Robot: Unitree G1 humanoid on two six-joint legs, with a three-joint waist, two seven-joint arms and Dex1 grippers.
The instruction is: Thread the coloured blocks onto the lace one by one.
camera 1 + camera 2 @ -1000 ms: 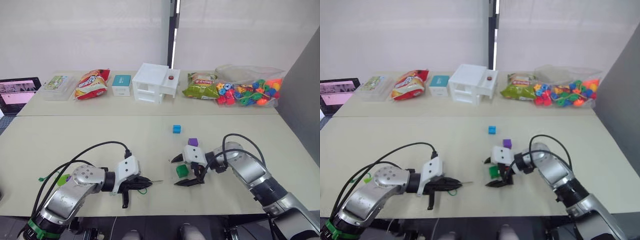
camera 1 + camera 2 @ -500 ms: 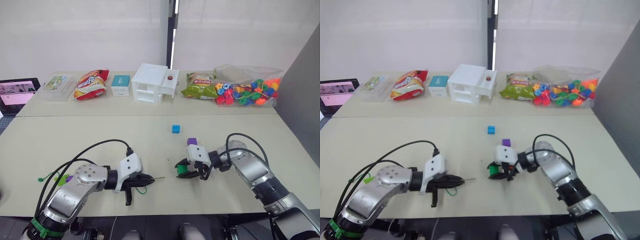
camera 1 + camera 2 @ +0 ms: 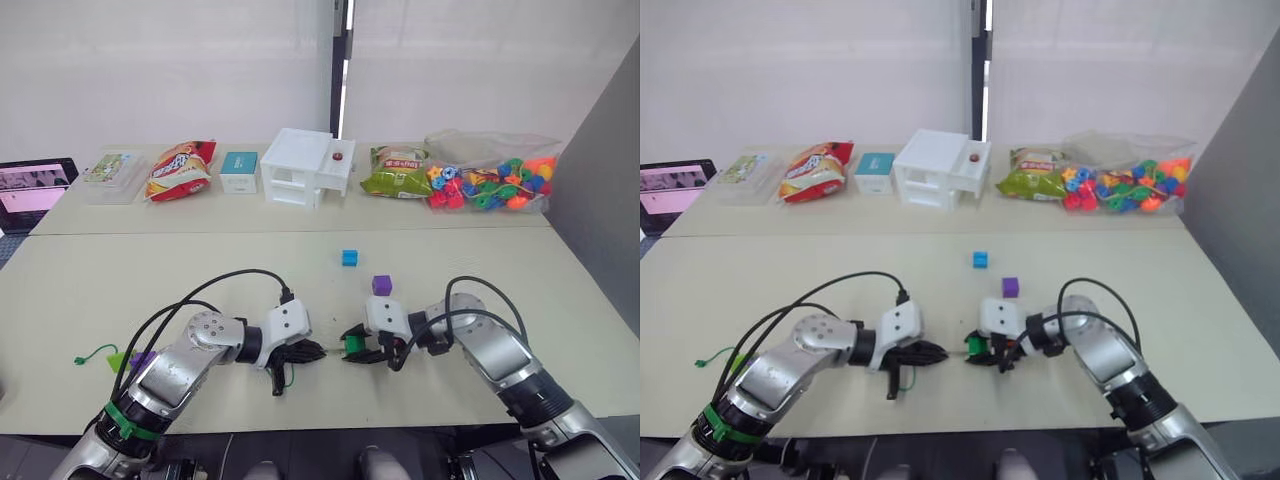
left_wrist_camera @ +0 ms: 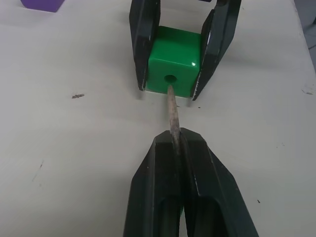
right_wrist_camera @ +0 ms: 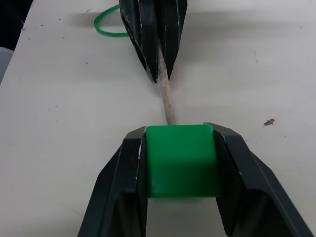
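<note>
- While the right gripper clamps the dark green block between its two black fingers, the block rests low on the table with its hole facing the other arm.
- Straight across from it, the left gripper has its fingers pressed together on the lace tip, a stiff tan needle sticking out ahead of them.
- That needle's end sits right at the mouth of the block's hole, touching or just inside it.
- Behind the left gripper, a loop of green lace lies on the table.
- Beyond the right gripper, a purple block sits near, and a blue block farther off.
- Well behind the left arm's elbow, a light green block and another purple block lie touching, with the lace's green end stopper just beside them.
</note>
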